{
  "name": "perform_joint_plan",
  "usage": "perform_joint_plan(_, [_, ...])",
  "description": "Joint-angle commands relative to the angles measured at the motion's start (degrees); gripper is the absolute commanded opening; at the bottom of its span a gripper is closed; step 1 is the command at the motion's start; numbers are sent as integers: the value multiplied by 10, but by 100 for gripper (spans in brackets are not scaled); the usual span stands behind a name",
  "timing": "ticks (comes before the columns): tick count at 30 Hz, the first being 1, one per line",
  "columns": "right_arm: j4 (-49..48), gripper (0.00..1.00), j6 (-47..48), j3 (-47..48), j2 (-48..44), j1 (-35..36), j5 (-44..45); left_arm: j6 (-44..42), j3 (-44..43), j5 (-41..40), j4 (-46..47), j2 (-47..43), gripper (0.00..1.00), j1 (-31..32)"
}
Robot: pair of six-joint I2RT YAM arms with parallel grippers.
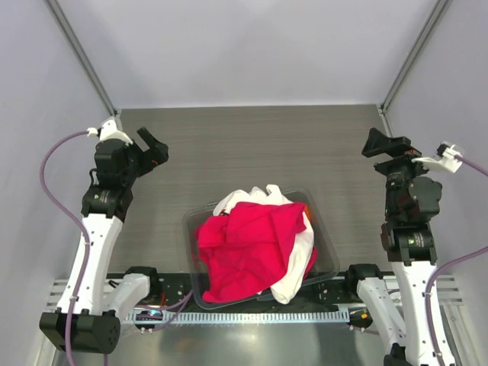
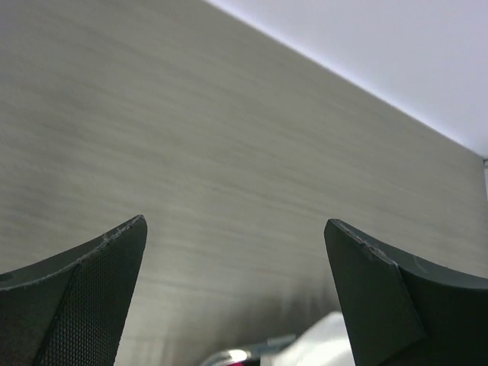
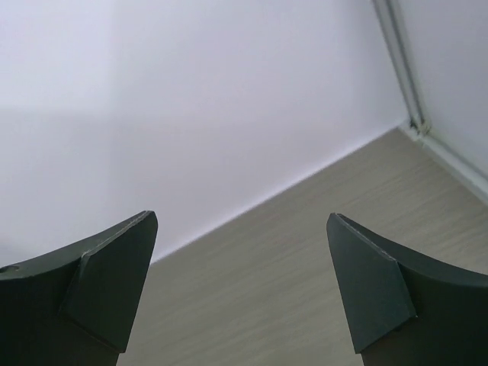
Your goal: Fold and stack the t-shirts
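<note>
Top: high at near edge, looking down on table (image 1: 252, 145).
Left wrist: well above table.
Right wrist: facing wall (image 3: 191, 99).
Shared: table.

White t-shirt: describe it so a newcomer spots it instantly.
Find the grey bin at the near edge of the table. Inside, the white t-shirt lies beneath the magenta-red t-shirt, showing at the far side and spilling over the near-right rim.
</note>
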State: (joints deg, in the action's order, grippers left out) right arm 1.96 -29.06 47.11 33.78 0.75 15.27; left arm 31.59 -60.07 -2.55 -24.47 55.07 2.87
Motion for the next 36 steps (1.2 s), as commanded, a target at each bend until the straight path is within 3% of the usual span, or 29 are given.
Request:
perform_joint_plan(1, [241,100,-37,60,41,0,-84,45,9,30,-77,-47,100,-3])
perform_joint_plan(3, [273,100,-44,95,52,5,-98,62,15,5,-111,-58,100,-3])
perform_joint_plan(7, [369,100,-86,149,102,25,-224,30,47,75,-131,-90,99,-4])
perform_joint_plan(10, [435,100,-91,185,125,101,-201,31,61,36,-170,-105,100,-3])
perform_joint_plan(12, [481,99,-100,210,144,146,-155,28,58,-5,-216,-112,100,-3])
perform_joint_plan(15, [555,100,-124,258,217,286,-20,20,63,-18,-252,-123,100,-3])
perform_joint_plan(19, [619,100,-243,355,325,579,163,13,73,-14,-257,-153,100,-2])
perform_joint_plan(23, [697,100,-321,437,434,675,232,13,86,-20,-245,-186,100,-1])
perform_joint_plan(30, [765,93,-385,416,471,689,253,12,90,-19,-239,-211,100,-1])
perform_joint_plan(36, [746,87,-399,360,486,689,229,11,89,-21,-239,-198,100,-1])
